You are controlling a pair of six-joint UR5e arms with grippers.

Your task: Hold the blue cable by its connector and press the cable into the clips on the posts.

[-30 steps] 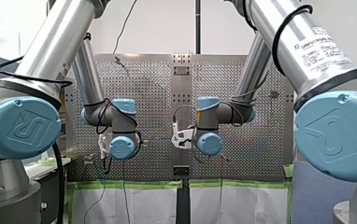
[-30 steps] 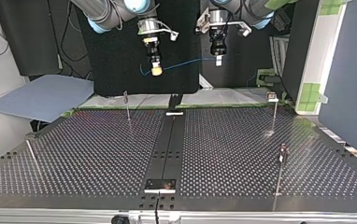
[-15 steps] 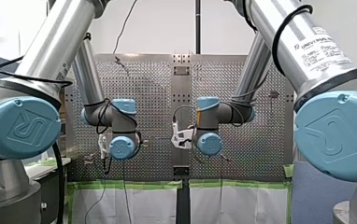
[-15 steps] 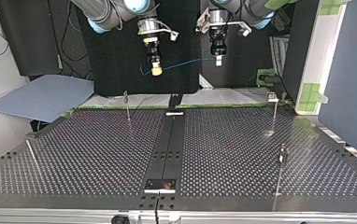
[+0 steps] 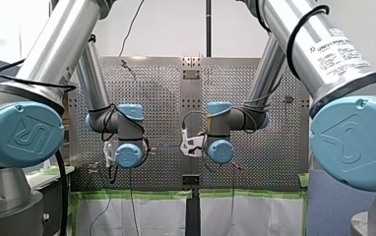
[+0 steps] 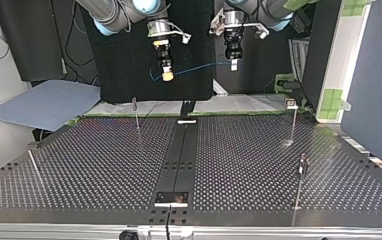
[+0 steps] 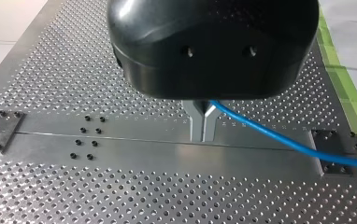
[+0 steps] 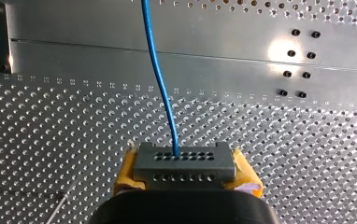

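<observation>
In the front view my left arm (image 5: 129, 155) and my right arm (image 5: 220, 150) hang side by side over the perforated table (image 5: 146, 98), wrists turned away from me, so what they carry is hidden there. In the top view my right gripper (image 6: 167, 76), yellow at its tip, and my left gripper (image 6: 233, 66) sit high above the table with the blue cable (image 6: 199, 67) strung between them in a shallow sag and a short tail curling out past the right one; the thin posts (image 6: 135, 112) stand lower down, well apart from the cable. In the left wrist view the metal fingers (image 7: 197, 121) are pressed together with no gap, and the cable comes out from between them and trails off to one side over the table. In the right wrist view the yellow pads (image 8: 126, 172) are closed in against a grey perforated block (image 8: 184, 165), and the cable runs straight ahead from that block's upper row of holes
</observation>
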